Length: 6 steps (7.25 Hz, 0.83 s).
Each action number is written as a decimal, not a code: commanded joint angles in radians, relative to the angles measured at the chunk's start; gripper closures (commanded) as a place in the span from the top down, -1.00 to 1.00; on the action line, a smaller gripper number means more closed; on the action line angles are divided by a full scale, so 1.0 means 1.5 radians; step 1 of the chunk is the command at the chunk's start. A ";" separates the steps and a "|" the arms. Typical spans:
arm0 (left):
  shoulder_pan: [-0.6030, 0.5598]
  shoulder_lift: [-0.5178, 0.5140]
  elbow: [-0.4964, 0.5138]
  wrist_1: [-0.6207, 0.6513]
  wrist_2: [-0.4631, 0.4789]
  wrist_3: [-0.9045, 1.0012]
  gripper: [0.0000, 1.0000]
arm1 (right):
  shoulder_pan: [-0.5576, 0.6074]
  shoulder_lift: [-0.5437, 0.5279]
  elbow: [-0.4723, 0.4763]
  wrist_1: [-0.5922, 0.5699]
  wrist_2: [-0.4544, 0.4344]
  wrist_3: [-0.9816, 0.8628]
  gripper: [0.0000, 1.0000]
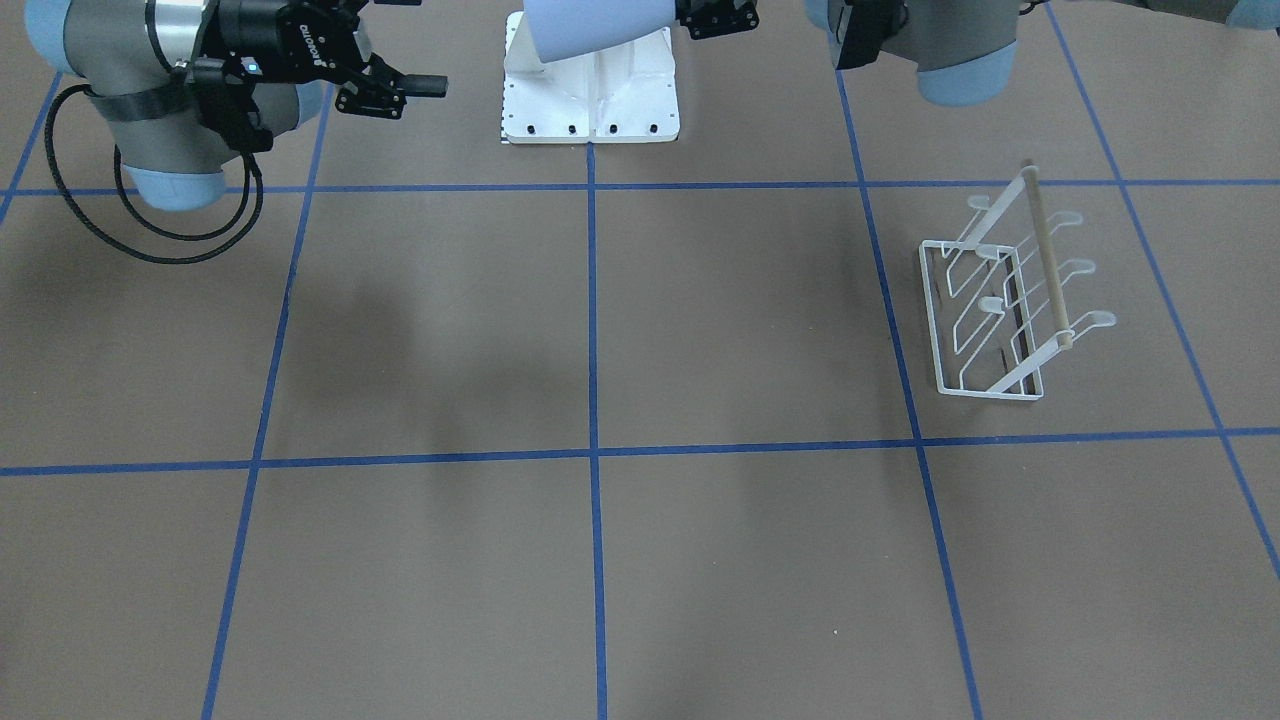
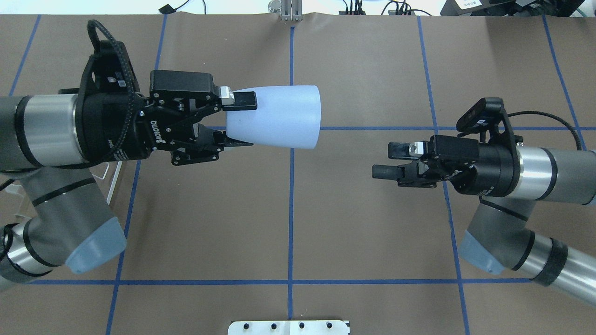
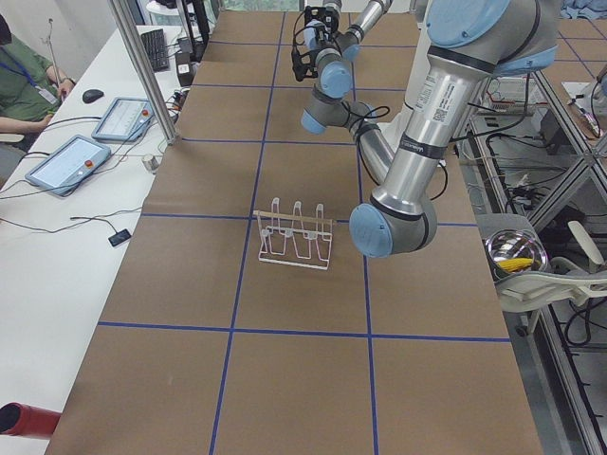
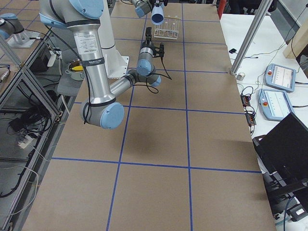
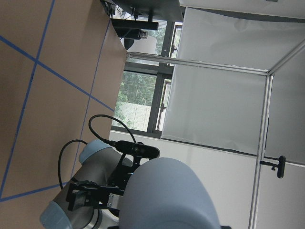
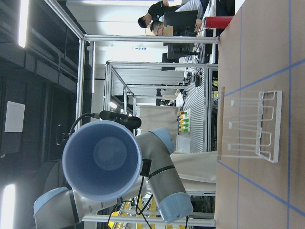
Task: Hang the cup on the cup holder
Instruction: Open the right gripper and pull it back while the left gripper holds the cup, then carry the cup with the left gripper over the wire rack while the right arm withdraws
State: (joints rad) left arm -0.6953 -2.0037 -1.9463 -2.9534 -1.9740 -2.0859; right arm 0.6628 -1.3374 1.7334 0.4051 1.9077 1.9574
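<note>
The matte pale-blue tapered cup [image 2: 279, 116] hangs level, narrow end clamped by the left gripper [image 2: 242, 122]. The right gripper [image 2: 387, 161] has its jaws apart

The left arm [image 2: 46, 125] and right arm [image 2: 535, 174] have silver-grey tubular links, pale blue joint caps and black bands. The left gripper [image 2: 241, 122] is black, lettered ROBOTIQ in white. Behind the left gripper, a black braided cable [image 2: 94, 23] loops.

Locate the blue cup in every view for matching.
Front-facing: cup top centre, cut off.
Overhead: cup left of centre, in left gripper.
Exterior left: not in it.
Exterior right: cup top centre.
Left wrist: cup bottom centre.
Right wrist: cup at left, mouth facing camera.
Landmark: cup holder, white wire rack.
</note>
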 commanded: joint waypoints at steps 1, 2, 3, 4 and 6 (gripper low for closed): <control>-0.091 0.022 0.011 0.102 -0.116 0.125 -1.00 | 0.144 -0.007 -0.068 -0.068 0.068 -0.033 1.00; -0.126 0.027 0.010 0.154 -0.123 0.172 -1.00 | 0.199 -0.006 -0.098 -0.146 0.104 -0.169 1.00; -0.170 0.029 0.007 0.217 -0.156 0.220 -1.00 | 0.232 -0.009 -0.100 -0.265 0.113 -0.277 1.00; -0.225 0.041 -0.009 0.282 -0.167 0.267 -1.00 | 0.286 -0.007 -0.098 -0.390 0.117 -0.358 1.00; -0.277 0.085 -0.027 0.403 -0.180 0.438 -1.00 | 0.351 -0.036 -0.100 -0.604 0.122 -0.553 1.00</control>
State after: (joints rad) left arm -1.0605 -1.9207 -1.9666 -2.4655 -2.2335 -1.5848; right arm 1.1247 -1.3655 1.5852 -0.2937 2.0881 1.3106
